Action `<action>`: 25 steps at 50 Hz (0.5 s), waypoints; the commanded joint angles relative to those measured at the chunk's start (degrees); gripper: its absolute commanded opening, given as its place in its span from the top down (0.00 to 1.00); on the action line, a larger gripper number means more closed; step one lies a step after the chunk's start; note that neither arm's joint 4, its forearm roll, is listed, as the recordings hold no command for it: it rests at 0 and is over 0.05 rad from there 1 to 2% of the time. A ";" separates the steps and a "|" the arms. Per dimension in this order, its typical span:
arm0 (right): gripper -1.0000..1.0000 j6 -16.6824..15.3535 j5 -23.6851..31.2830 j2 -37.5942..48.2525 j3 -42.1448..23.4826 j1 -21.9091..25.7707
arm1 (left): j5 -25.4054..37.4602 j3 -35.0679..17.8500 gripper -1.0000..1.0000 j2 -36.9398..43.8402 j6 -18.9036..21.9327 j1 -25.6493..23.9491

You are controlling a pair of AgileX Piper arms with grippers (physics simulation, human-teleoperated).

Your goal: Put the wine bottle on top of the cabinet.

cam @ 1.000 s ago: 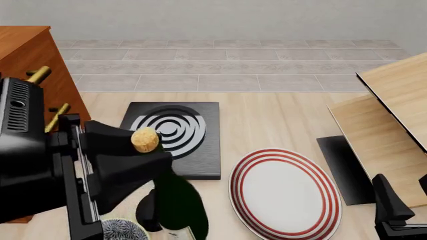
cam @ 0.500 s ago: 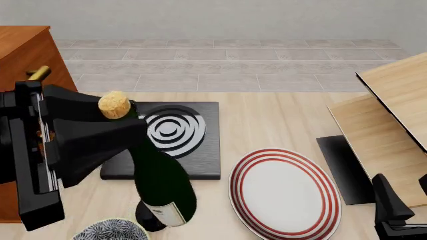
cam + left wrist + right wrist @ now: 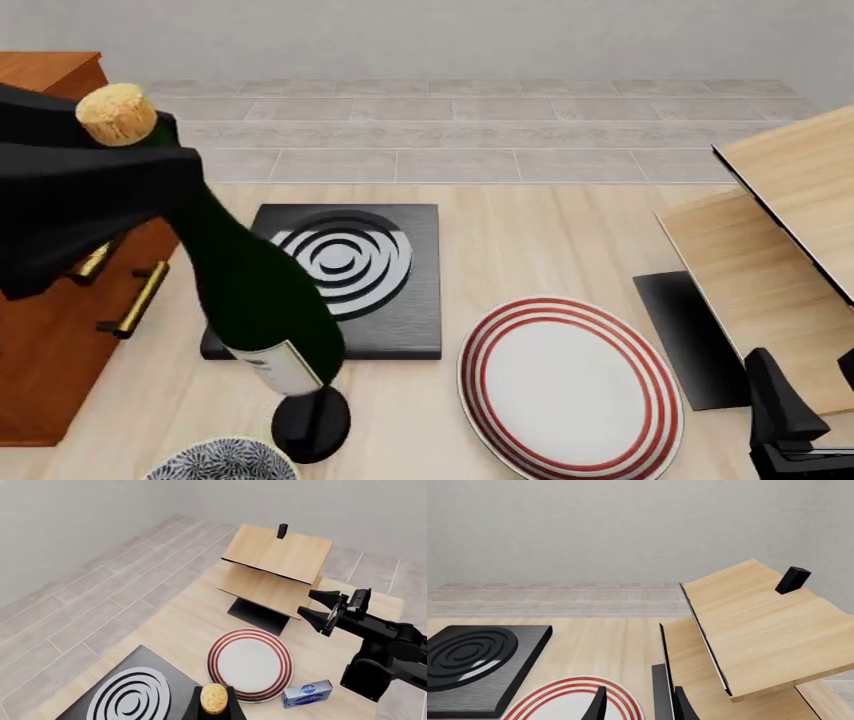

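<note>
My left pincer (image 3: pixel 127 175) grips wine bottle (image 3: pixel 247 285) at neck, clear of tabletop (image 3: pixel 534 230). Bottle long axis tilted, cork (image 3: pixel 115 113) toward cabinet (image 3: pixel 54 300), base hanging away. Cabinet just beside pincer, top roughly level. Right pincer (image 3: pixel 801 415) well apart, jaws parted, empty.
</note>
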 commanded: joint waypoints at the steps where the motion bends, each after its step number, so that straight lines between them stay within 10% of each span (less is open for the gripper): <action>1: 0.00 0.00 0.01 0.00 0.00 0.00 | 2.80 -3.40 1.00 -0.66 1.58 2.46; 25: 0.00 0.02 0.01 0.00 0.00 0.01 | 7.08 -10.31 1.00 0.45 -2.18 5.38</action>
